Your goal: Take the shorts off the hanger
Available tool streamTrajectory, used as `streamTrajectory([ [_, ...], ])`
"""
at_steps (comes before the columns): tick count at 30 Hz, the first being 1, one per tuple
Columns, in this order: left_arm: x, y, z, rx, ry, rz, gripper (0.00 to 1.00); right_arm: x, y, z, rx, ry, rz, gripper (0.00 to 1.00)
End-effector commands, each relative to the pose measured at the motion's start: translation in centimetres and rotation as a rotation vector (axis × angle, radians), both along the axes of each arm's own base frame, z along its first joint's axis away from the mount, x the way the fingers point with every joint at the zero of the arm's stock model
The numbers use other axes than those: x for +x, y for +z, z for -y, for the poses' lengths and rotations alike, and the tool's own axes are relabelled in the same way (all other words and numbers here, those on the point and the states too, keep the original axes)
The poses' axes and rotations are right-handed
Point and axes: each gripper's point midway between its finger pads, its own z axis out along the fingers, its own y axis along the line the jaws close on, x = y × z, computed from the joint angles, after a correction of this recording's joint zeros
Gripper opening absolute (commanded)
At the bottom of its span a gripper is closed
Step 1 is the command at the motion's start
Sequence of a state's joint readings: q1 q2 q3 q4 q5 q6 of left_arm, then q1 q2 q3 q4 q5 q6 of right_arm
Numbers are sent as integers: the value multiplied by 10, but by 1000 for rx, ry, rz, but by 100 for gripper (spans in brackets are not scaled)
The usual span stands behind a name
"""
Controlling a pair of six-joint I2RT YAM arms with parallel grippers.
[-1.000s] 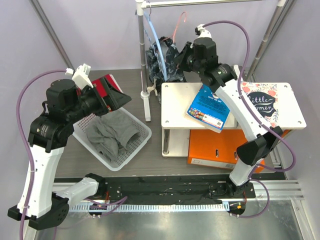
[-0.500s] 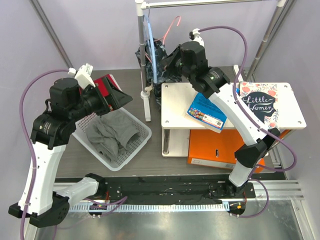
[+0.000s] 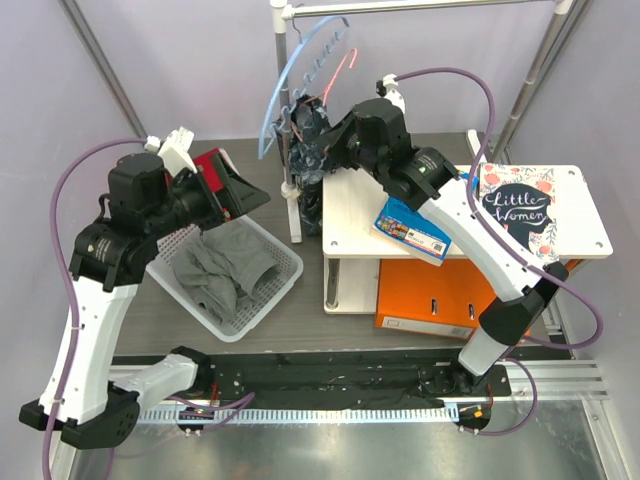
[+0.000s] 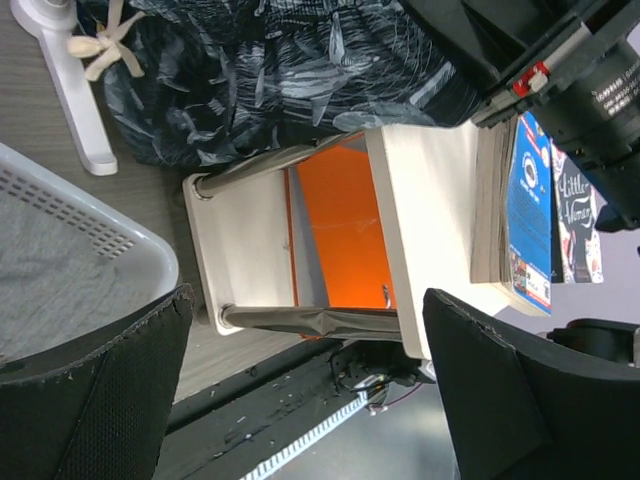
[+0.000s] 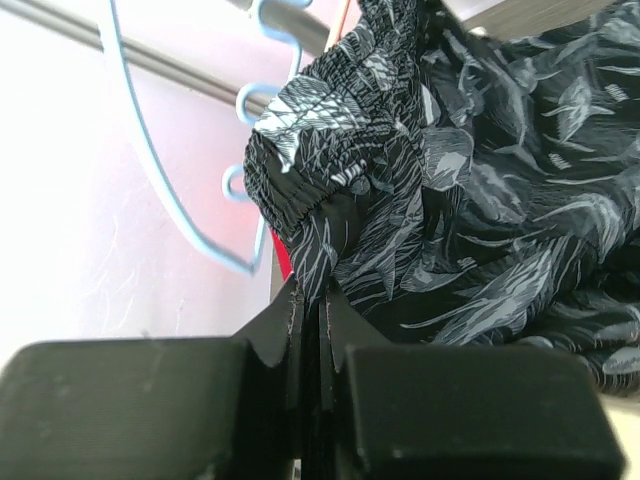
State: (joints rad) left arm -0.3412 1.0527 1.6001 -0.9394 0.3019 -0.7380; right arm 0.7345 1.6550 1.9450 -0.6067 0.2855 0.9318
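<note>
Shorts [image 5: 470, 200] hang lengthwise down beside the rack pole [image 3: 294, 212], waistband uppermost, pinched by the right gripper [image 5: 309, 302]; left gripper [image 4: 310, 400] gapes wide.

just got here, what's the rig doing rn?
The right tool is shut on the waistband of the shorts, below the rail, beside the pink hanger and a blue hanger. Whether the shorts are off the pink hanger can't be told. The left tool is open, holding nothing, by the basket with a grey garment.
</note>
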Motion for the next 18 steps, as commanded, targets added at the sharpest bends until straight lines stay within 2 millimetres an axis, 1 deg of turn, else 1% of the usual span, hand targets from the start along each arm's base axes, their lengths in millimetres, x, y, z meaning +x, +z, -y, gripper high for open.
streamTrajectory([
  [1, 9, 9, 15, -56, -48, 16, 94, -38, 69, -11, 160, 108, 134, 1],
  [2, 11, 9, 17, -63, -50, 10, 93, -47, 65, -19, 151, 140, 129, 1],
  [3, 12, 9, 18, -65, -52, 6, 93, -51, 65, -20, 149, 155, 130, 1],
  [5, 15, 9, 19, -73, -50, -1, 92, -61, 58, -23, 131, 182, 116, 1],
  [6, 18, 10, 20, -72, -48, -7, 92, -65, 55, -23, 125, 192, 111, 1],
  [7, 19, 10, 20, -70, -43, -8, 92, -71, 58, -20, 125, 202, 116, 1],
  [9, 24, 12, 18, -61, -24, -12, 91, -80, 50, -20, 90, 240, 108, 1],
  [11, 28, 11, 17, -48, -10, -19, 91, -89, 53, -20, 68, 283, 121, 1],
  [12, 31, 12, 15, -40, 8, -17, 91, -97, 47, -21, 37, 323, 106, 1],
  [13, 33, 10, 14, -36, 20, -26, 91, -102, 46, -20, 25, 343, 103, 1],
  [14, 35, 10, 13, -35, 29, -25, 90, -108, 48, -17, 17, 358, 107, 1],
  [16, 39, 13, 14, -52, 41, -17, 88, -114, 44, -8, -38, 373, 124, 1],
  [17, 41, 13, 15, -61, 39, -17, 87, -118, 52, 2, -45, 363, 152, 1],
  [18, 42, 16, 18, -78, 31, -13, 86, -119, 52, 9, -64, 346, 157, 1],
])
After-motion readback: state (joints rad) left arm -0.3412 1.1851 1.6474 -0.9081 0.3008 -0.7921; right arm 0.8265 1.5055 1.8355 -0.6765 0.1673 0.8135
